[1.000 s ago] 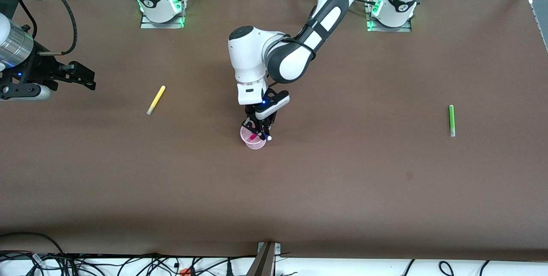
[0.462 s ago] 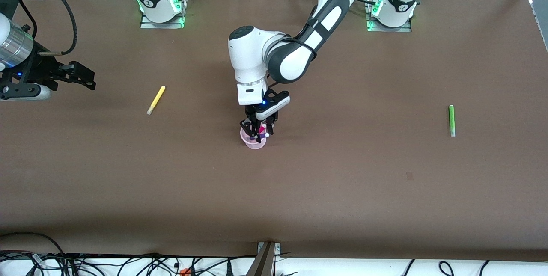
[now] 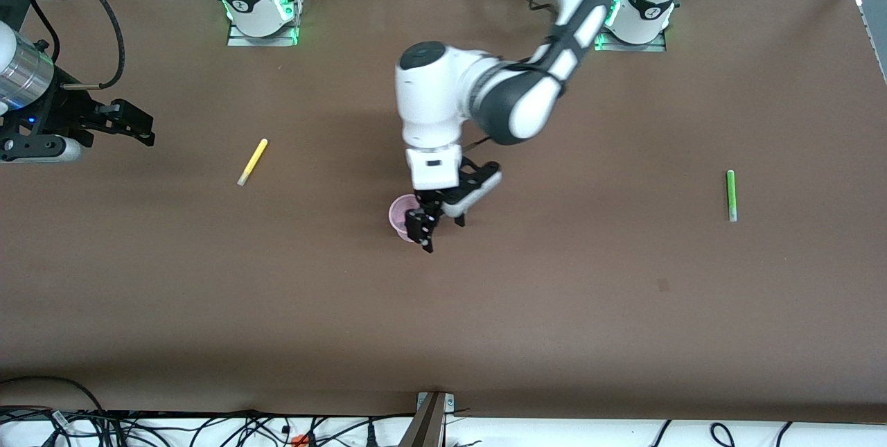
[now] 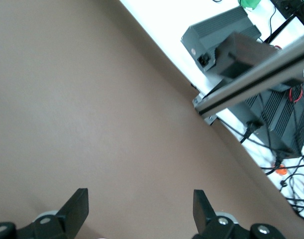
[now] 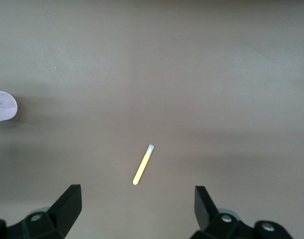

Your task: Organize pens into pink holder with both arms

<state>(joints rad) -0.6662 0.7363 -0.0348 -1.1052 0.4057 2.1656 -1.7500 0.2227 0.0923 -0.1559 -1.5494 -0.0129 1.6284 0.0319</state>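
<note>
The pink holder (image 3: 400, 213) stands mid-table. My left gripper (image 3: 424, 231) hangs open and empty over the holder's rim, on the side toward the left arm's end; its wrist view shows only bare table between the fingers (image 4: 76, 208). The yellow pen (image 3: 252, 161) lies toward the right arm's end. The green pen (image 3: 730, 195) lies toward the left arm's end. My right gripper (image 3: 144, 128) waits open and empty above the table past the yellow pen; its wrist view shows that pen (image 5: 143, 164) and the holder (image 5: 2, 106). The magenta and purple pens are inside the holder, hidden behind my left gripper.
The brown table (image 3: 554, 308) ends at a metal rail (image 4: 251, 79) with cables and boxes outside it. The arm bases (image 3: 262, 10) stand along the edge farthest from the front camera.
My left gripper let the purple pen go into the holder, opened, rose and swung a little toward the left arm's end. The right arm has not moved.
</note>
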